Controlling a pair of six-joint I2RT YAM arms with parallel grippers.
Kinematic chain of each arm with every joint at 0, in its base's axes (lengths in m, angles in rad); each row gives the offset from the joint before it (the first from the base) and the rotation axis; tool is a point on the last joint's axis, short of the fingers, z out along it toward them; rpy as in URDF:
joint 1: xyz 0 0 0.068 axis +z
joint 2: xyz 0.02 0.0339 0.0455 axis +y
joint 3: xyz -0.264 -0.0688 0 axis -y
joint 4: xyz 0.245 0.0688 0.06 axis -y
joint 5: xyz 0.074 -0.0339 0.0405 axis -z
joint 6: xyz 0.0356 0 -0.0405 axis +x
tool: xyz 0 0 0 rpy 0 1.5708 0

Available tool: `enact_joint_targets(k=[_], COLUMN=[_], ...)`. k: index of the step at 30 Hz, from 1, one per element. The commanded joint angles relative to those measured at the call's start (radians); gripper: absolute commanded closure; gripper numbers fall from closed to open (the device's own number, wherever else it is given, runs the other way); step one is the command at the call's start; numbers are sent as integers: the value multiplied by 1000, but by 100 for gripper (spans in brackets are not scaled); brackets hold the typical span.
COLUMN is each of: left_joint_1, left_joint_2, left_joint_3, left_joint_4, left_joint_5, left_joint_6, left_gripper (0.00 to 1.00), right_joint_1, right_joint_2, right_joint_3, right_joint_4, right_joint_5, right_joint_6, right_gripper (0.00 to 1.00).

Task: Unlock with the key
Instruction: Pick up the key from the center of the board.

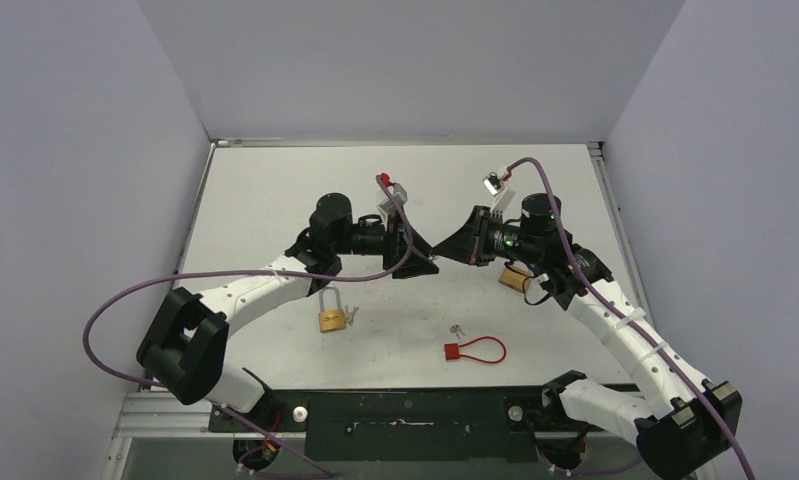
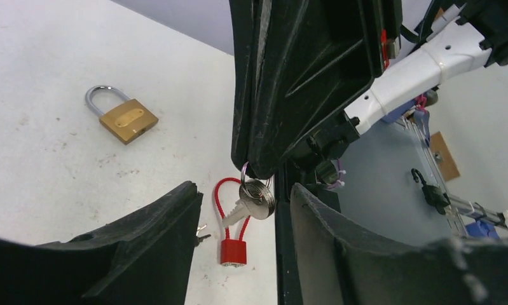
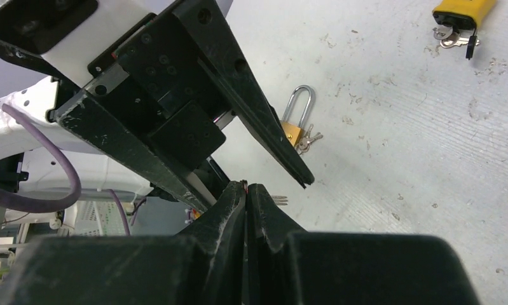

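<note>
Nearest on the white counter (image 1: 275, 200) lie a small red cable lock (image 1: 472, 350) and, toward the left arm (image 1: 265, 290), a brass padlock with a steel shackle (image 1: 330, 317). Farther back, the right pincer (image 2: 254, 170) is pressed together on a ring of silver keys (image 2: 259, 198) hanging inside the spread left pincer (image 1: 425, 264); a second brass padlock (image 1: 515, 279) lies beneath the right arm (image 1: 615, 320).

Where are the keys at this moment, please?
In the left wrist view, the keys hang from the tip of the shut right tool, between the left tool's open fingers, with the red cable lock on the table behind them.
</note>
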Motion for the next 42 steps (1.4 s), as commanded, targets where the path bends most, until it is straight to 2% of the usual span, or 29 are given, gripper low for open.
enact_joint_targets(k=[1,4,5,10,12,14,16,18,20,23,25,30,32,35,38,42], left_joint_1=[-14,-29,-31,-31,-31,-31,-30,-30,-30,-27,-24,-20,-17,-4,2,1], left_joint_2=[13,21,26,25,17,1,-17,-33,-52,-85,-110,-135,-139,-136,-131,-123], left_joint_3=[47,56,63,78,78,79,79,79,73,58,46,14,-5,-32,-58,-71], left_joint_4=[152,162,168,138,125,102,89,89,105,132,167,296,362,441,503,553], left_joint_5=[104,118,125,116,96,53,1,-37,-86,-189,-253,-378,-407,-446,-486,-503], left_joint_6=[-52,-48,-50,-37,-34,-30,-45,-94,-163,-300,-404,-690,-789,-930,-994,-1034], left_gripper=[52,58,63,100,100,100,100,100,100,100,100,100,100,100,100,100], right_joint_1=[6,6,6,5,4,3,3,3,3,4,7,20,40,71,96,114], right_joint_2=[-29,-29,-28,-28,-33,-42,-55,-80,-114,-175,-206,-188,-170,-156,-138,-126], right_joint_3=[46,45,44,44,45,38,25,6,-31,-121,-196,-283,-288,-286,-277,-276], right_joint_4=[61,65,69,65,60,53,64,85,135,303,458,750,829,910,928,944], right_joint_5=[-33,-34,-34,-20,-9,25,55,98,142,186,203,228,237,252,260,281], right_joint_6=[17,21,23,26,20,15,14,15,21,71,136,320,338,347,352,357], right_gripper=[100,100,100,100,100,81,53,35,26,19,19,37,41,48,55,77])
